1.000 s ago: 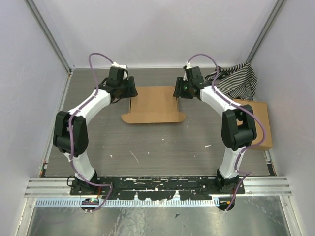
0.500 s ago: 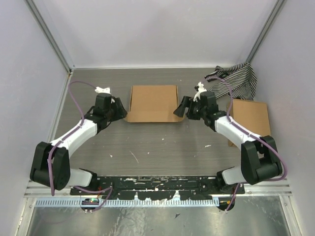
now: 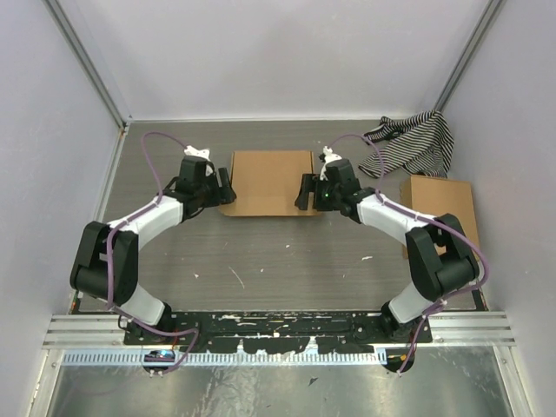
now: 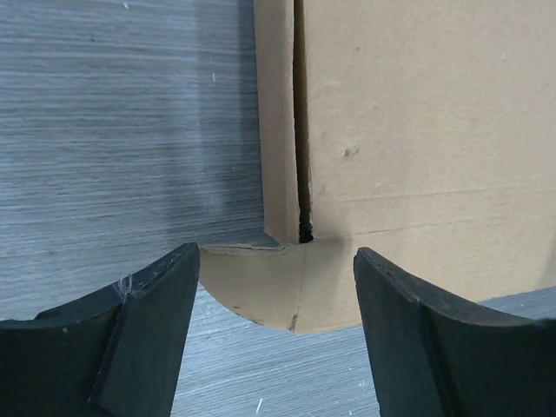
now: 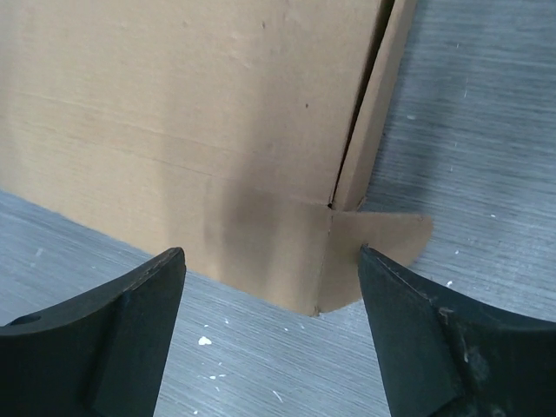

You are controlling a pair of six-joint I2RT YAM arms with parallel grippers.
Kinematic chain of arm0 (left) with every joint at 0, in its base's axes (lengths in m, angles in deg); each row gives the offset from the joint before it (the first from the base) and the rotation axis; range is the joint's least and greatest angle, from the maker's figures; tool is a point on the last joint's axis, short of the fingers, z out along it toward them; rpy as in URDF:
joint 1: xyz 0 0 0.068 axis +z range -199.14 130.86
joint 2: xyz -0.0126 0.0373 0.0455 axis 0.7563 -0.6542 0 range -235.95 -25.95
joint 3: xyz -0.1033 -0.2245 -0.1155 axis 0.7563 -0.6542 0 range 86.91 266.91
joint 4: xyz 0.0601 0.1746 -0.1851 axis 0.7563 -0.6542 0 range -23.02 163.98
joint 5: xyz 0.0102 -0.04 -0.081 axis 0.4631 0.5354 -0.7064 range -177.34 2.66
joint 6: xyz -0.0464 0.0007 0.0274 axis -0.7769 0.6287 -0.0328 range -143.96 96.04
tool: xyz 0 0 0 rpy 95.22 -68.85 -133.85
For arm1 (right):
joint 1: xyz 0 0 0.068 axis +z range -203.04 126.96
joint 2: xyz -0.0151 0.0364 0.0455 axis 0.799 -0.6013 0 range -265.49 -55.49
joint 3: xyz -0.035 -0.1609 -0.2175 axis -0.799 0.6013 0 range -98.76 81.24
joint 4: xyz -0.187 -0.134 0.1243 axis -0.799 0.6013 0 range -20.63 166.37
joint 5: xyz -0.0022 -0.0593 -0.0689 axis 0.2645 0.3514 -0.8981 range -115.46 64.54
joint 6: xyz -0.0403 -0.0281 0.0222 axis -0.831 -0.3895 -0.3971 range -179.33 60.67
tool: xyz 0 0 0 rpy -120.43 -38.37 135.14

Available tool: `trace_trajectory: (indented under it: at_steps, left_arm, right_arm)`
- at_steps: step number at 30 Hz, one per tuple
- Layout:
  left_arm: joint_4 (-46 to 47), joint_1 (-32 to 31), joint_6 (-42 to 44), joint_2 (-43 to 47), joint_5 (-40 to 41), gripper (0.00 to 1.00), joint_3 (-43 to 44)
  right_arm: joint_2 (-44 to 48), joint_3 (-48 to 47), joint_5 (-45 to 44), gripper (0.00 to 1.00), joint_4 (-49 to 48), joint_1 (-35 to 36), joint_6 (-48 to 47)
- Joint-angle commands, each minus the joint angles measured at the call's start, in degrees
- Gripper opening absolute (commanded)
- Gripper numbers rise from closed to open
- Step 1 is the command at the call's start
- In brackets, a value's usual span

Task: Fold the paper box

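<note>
Two claws hung released and empty, I noted: left claw (image 3: 223,187) just beside the near-left tab of the flat brown corrugated cardboard paper box (image 3: 271,178), right claw (image 3: 303,191) beside its near-right tab, equally close.

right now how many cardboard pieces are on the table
2. The paper box lies flat in the middle; another cardboard box sits at the right edge, its near corner hidden behind the right arm. No others show.
</note>
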Motion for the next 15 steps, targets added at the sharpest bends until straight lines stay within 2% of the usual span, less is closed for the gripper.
trace_trajectory:
  at_steps: [1, 7, 15]
  left_arm:
    - [-0.08, -0.46, 2.0, -1.23, -1.77, 0.78, 2.31]
    - [0.29, -1.53, 2.76, -2.12, -1.91, 0.78, 2.78]
    - [-2.17, -3.39, 4.06, -2.81, -2.01, 0.76, 2.69]
  right_arm:
    - [-0.86, -3.45, -7.71, 0.85, 2.0, 2.53, -2.22]
    - [-1.59, -4.38, -10.19, 0.84, 3.91, 3.72, -3.23]
    - [-2.33, -3.46, -8.19, 0.83, 3.26, 3.83, -4.1]
